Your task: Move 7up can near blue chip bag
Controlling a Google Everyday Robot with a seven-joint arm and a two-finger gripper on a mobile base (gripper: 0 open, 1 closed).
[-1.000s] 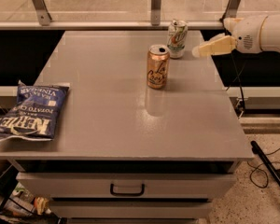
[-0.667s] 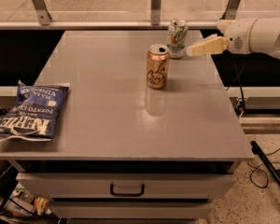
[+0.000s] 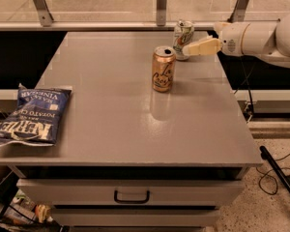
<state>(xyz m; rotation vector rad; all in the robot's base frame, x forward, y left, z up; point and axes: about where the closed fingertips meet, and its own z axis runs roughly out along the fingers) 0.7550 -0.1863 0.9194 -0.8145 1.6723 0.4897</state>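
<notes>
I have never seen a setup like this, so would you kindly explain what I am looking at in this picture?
The white machine on the right is a robot arm. Its tan hand reaches in from the right, right beside the 7up can near the far edge of the grey table. It does not grip the can. A single camera looks down on the table from its front side. A gold can stands a little nearer, and a blue chip bag lies at the front left corner.

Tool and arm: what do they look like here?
The tool, at the far right of the table beside the 7up can, is pale yellow and tapered. The arm behind it is white with rounded segments; no cables show on it.
</notes>
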